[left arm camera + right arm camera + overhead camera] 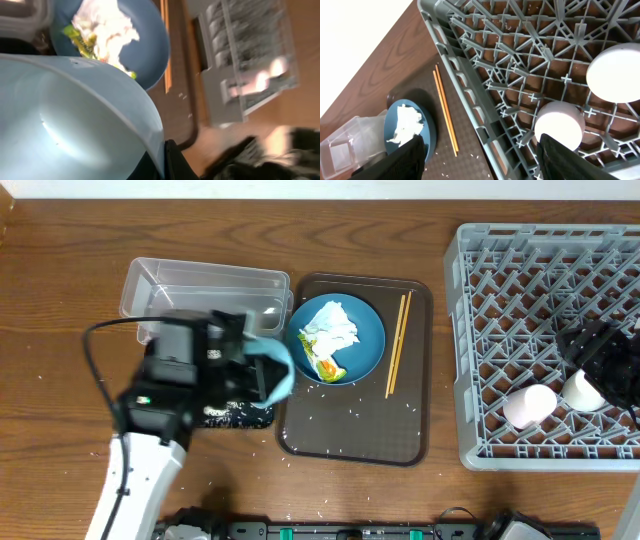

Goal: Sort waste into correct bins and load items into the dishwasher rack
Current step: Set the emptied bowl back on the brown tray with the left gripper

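Desk (pixel 380 235) shows between brown tray (pixel 350 442) and rack (pixel 520 270); left gripper (pixel 256 366) clamps the light-blue bowl (pixel 281 372) at the tray's left edge; right gripper (pixel 482 150), spread wide, hangs over the racked pink cup (pixel 528 405) and white cup (pixel 582 390)

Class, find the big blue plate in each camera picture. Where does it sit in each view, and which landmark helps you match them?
Overhead: the blue plate is near the centre, left of the grey rack.
Left wrist: at the top, left of centre.
Right wrist: in the bottom left corner.
Shared landmark: the grey rack, visible in all three views.
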Robot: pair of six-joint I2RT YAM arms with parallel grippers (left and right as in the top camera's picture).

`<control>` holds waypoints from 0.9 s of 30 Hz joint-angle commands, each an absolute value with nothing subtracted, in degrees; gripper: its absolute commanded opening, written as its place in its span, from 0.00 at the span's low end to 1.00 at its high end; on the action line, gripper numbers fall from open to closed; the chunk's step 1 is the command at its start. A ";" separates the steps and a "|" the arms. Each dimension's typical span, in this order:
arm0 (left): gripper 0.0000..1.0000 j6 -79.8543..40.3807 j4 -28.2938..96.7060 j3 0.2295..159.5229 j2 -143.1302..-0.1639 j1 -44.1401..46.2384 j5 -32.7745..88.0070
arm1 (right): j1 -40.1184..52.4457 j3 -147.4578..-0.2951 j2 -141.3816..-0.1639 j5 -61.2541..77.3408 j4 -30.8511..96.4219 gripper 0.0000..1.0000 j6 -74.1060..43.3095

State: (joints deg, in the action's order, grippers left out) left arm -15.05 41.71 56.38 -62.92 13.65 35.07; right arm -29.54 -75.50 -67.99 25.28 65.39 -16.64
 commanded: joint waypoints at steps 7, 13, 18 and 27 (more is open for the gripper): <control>0.06 -20.80 37.56 56.97 -73.67 38.00 10.00 | -28.73 -76.12 -68.16 25.52 65.60 0.70 -15.77; 0.06 -23.44 35.77 56.97 -84.07 44.69 6.85 | -28.75 -76.12 -68.16 25.50 65.58 0.70 -15.77; 0.06 -26.26 32.32 56.97 -90.13 48.66 6.98 | -28.75 -76.12 -68.16 25.50 65.56 0.70 -15.75; 0.51 -26.26 33.15 58.89 -91.48 51.07 7.05 | -28.75 -76.12 -68.16 25.50 65.58 0.70 -15.77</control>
